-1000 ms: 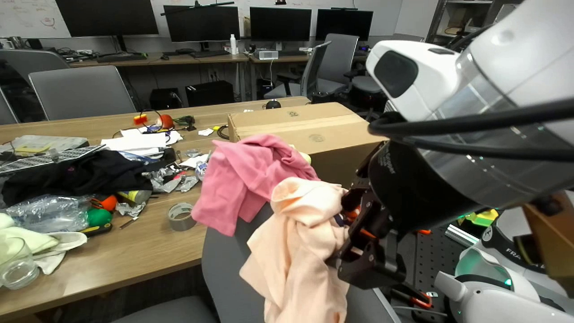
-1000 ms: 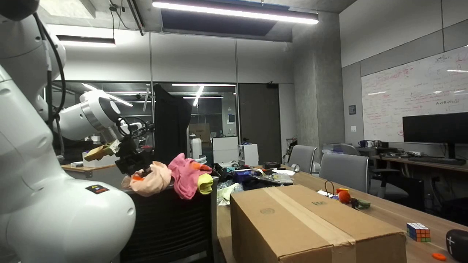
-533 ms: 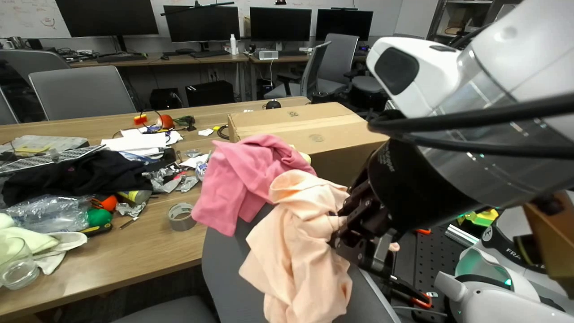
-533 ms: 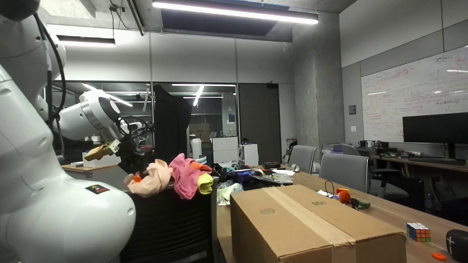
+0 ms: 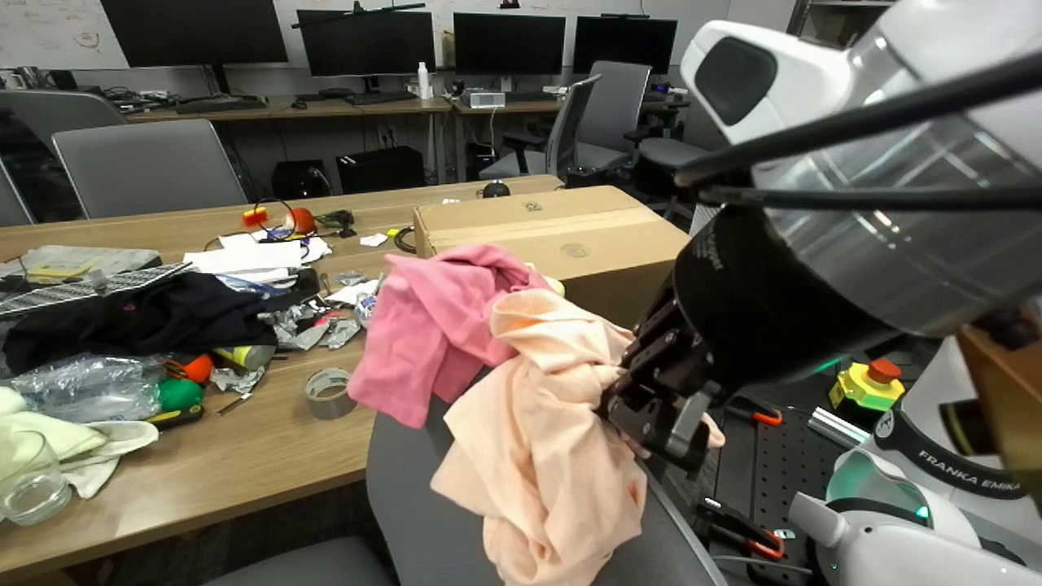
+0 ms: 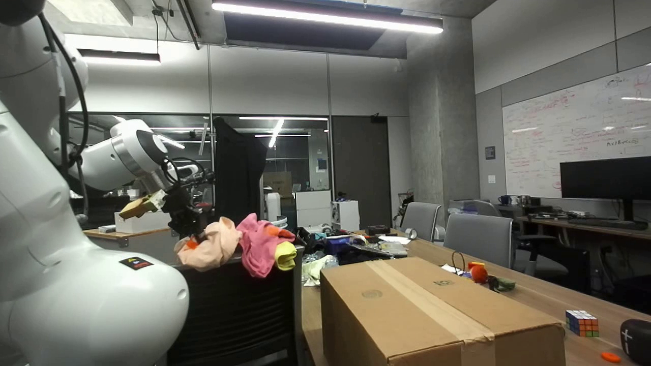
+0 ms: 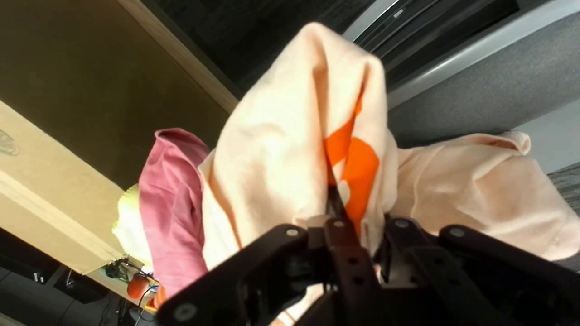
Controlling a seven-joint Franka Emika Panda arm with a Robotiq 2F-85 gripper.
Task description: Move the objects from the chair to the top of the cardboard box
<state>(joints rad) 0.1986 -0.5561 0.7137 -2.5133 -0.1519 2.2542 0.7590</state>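
Observation:
A peach cloth (image 5: 545, 431) with an orange print is draped over the top of the grey chair (image 5: 407, 480). My gripper (image 7: 360, 222) is shut on a bunched fold of this peach cloth; its fingertips are partly buried in the fabric. Beside it, a pink cloth (image 6: 257, 246) hangs over the same chair back, with a yellow piece of fabric (image 6: 286, 255) at its edge. The closed cardboard box (image 6: 432, 305) stands on the table past the chair, its taped top showing in both exterior views. In the wrist view, the box's side (image 7: 113, 90) fills the upper left.
A roll of grey tape (image 5: 329, 393), a black cloth (image 5: 146, 317) and plastic wrapping (image 5: 89, 391) lie on the wooden table. A puzzle cube (image 6: 582, 323) and a dark speaker (image 6: 635, 340) sit near the box. The robot's base (image 6: 101, 310) stands close to the chair.
My gripper has closed on the peach cloth and risen a little. The gripped part of the cloth has lifted with it, now covering more of the pink cloth in an exterior view.

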